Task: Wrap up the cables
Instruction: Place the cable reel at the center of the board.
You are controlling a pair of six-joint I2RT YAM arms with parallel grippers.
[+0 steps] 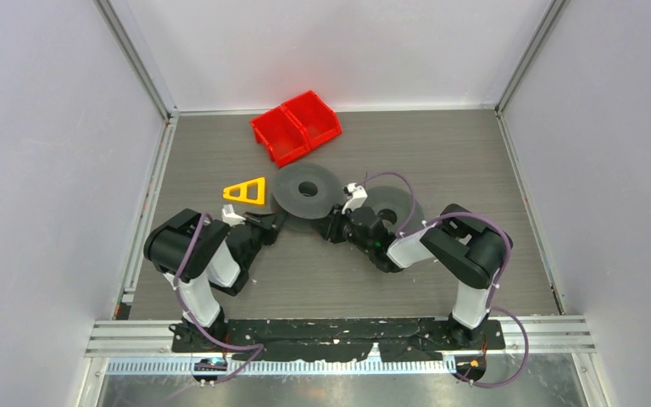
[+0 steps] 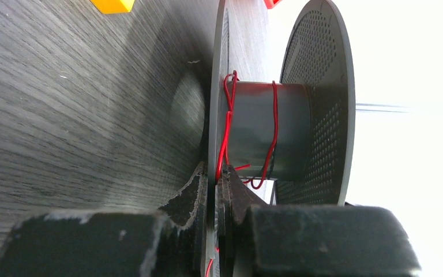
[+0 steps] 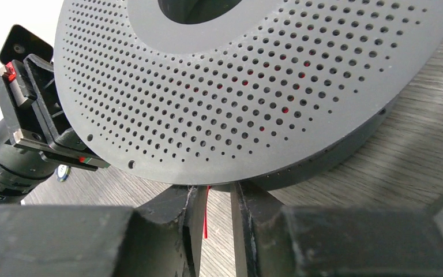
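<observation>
Seen from above, around the spool (image 1: 308, 191): blocked at 9 o'clock by the yellow triangle (image 1: 246, 192), just beside the rim. Crowded at 7 by the left gripper (image 1: 275, 222), at 5 by the right gripper (image 1: 336, 225). Closed off at 3 by a second spool (image 1: 403, 203), partly under the right arm. Only a slim gap at 12 before the red bins (image 1: 295, 127). Bare table (image 1: 475, 153) at 1 to 2, and at 6 between the arms. Between the flanges, hub room crossed by loose red cable (image 2: 274, 127).
</observation>
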